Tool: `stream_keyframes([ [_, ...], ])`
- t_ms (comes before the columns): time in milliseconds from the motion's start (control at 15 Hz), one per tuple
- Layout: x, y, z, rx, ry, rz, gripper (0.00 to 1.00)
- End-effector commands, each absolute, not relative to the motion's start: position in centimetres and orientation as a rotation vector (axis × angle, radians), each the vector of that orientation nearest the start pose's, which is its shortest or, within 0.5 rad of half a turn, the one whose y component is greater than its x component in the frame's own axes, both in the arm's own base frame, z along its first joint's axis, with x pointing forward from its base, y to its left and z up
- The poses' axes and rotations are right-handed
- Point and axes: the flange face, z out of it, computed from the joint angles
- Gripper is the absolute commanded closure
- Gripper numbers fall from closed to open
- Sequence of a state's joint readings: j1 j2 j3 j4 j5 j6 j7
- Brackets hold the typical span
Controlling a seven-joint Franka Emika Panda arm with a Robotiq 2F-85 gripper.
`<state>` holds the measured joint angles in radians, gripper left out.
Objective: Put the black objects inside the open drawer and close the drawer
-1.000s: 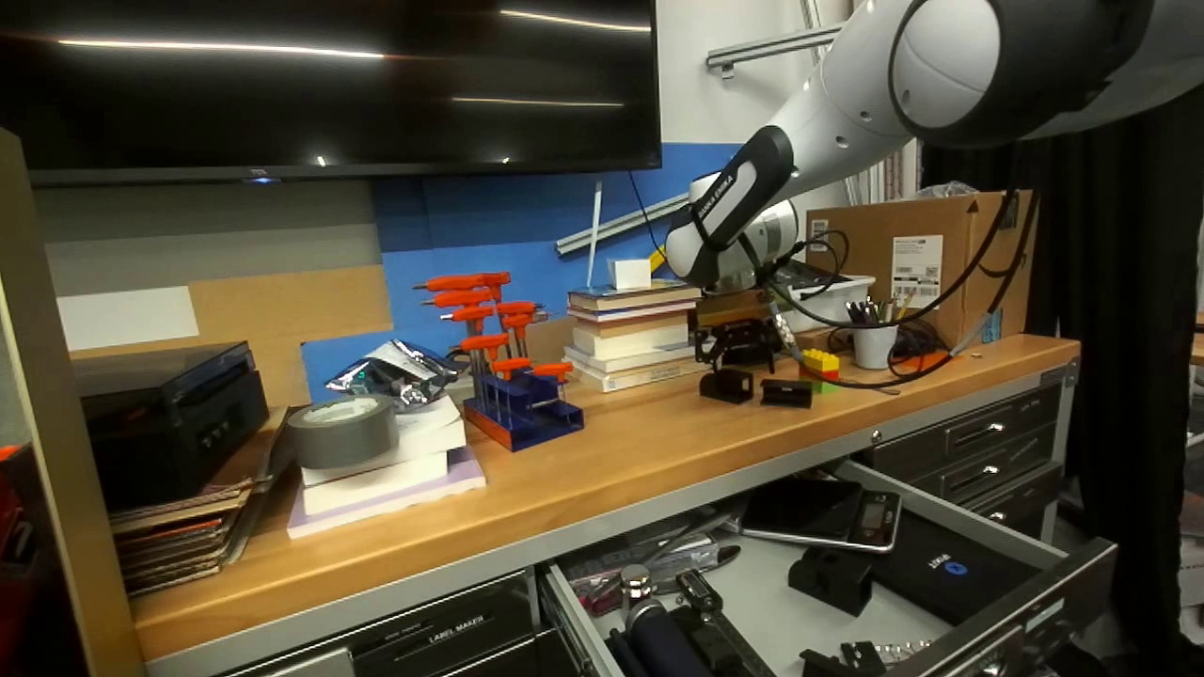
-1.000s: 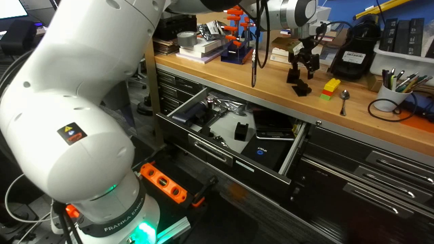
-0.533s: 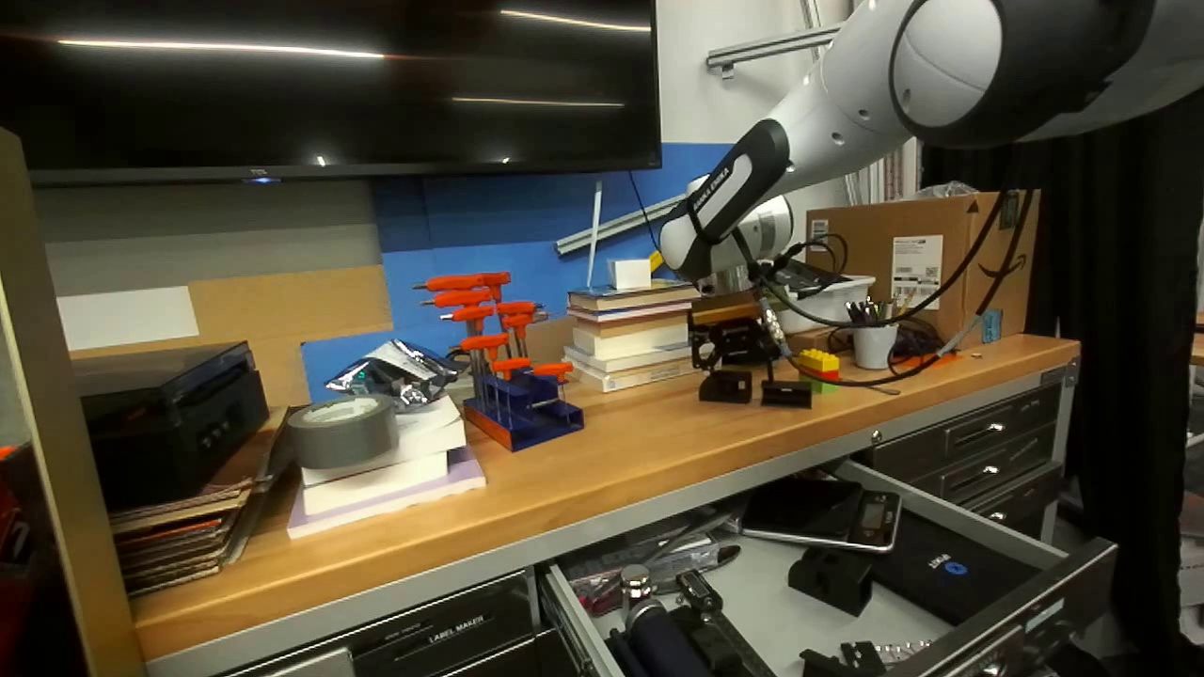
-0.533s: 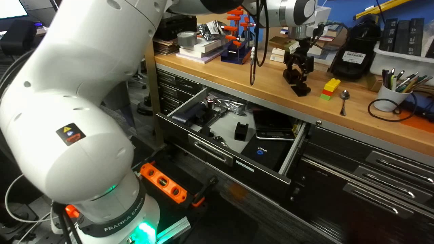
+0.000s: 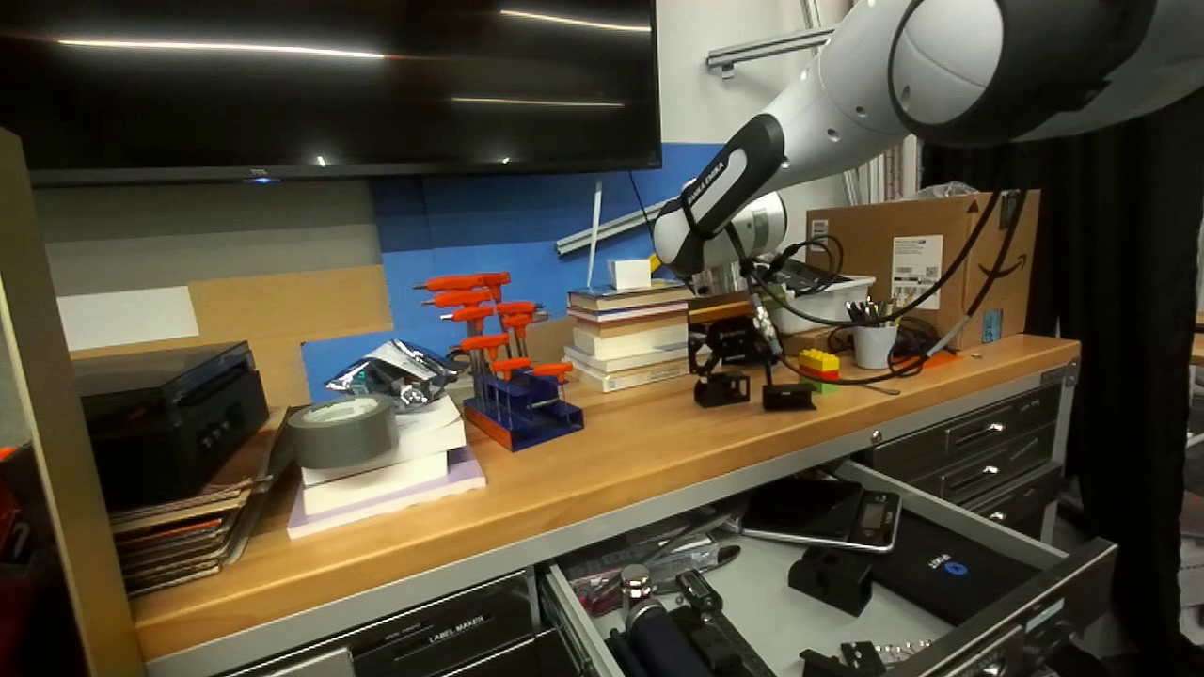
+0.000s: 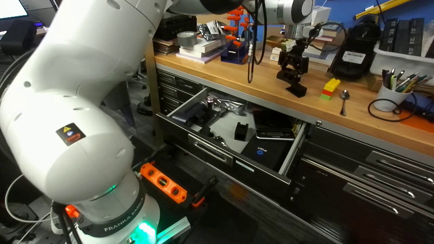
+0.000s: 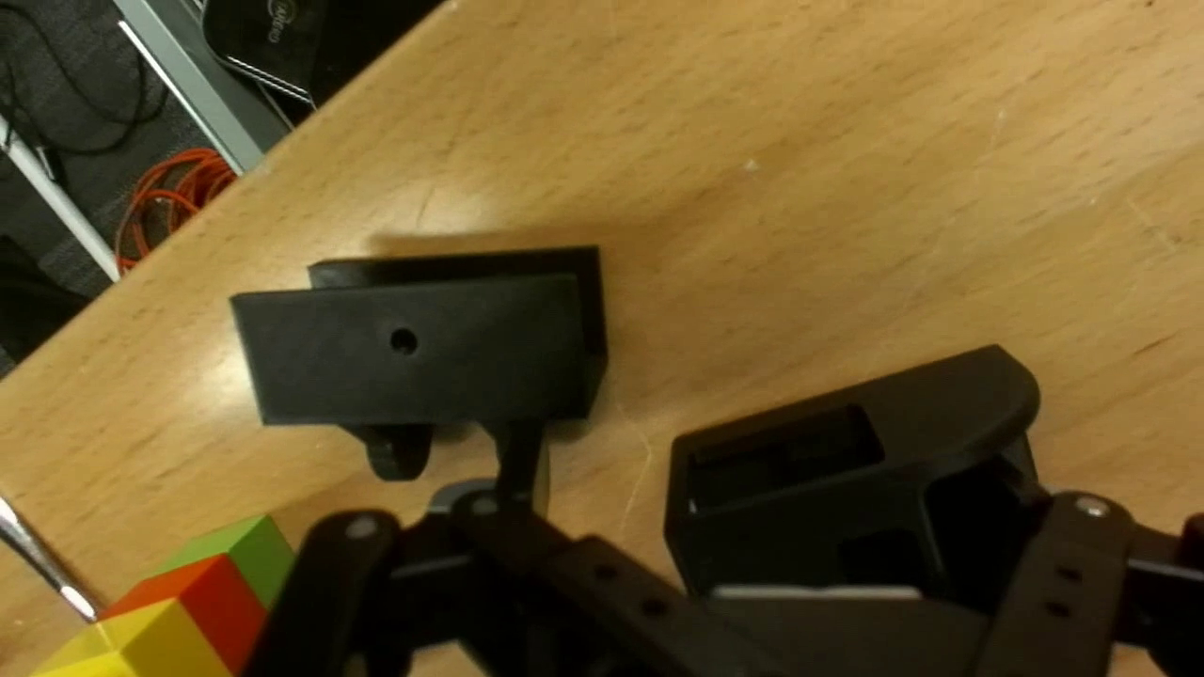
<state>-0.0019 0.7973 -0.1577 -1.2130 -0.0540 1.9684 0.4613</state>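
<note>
Both exterior views: along the wooden bench [image 5: 640, 451], little new over the last second. In the white arm [image 6: 71, 105], a small drift at the wrist, leftward in each view. At the dark-grey drawer [image 6: 262, 179], no change: pulled well out below the bench edge, waiting to be filled and pushed home. As for the gripper [image 5: 736, 374], carried along by that drift and now right down among two black objects [image 5: 788, 399], on the bench and not in the drawer. In the wrist view, to be told apart as a hollow block [image 7: 856, 480] with rectangular openings, apparently straddled, and a holed piece [image 7: 423, 362], just beside the gripper, with contact uncertain. Seemingly nudged a little since a second ago, though hard to be sure with so much black overlapping black. Lying inside the drawer, a U-shaped bracket [image 6: 241, 131], also black, perhaps part of the same set and so already dealt with. Last, the fingers [image 7: 1082, 545]: spread wide apart, clamped on nothing. Meaning, by judgement, lining up for a grasp on the hollow block, not yet a grip, with lift, carry, second piece and drawer push probably all to come. Worth minding next: any further sideways shove, liable to send the holed piece toward the bench edge
</note>
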Motion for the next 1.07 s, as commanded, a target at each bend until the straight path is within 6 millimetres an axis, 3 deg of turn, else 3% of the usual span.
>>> stream_keyframes([
  [0, 75.0, -9.2, 30.5, -3.164, 0.869, 0.034, 0.0],
  [733, 77.0, -7.5, 29.9, -3.183, 0.577, -0.052, 0.0],
  [800, 77.0, -7.5, 30.0, -3.183, 0.556, -0.055, 0.25],
  [867, 77.1, -7.4, 29.9, -3.186, 0.536, -0.057, 0.27],
  [1000, 77.2, -7.4, 30.1, -3.189, 0.507, -0.064, 0.44],
])
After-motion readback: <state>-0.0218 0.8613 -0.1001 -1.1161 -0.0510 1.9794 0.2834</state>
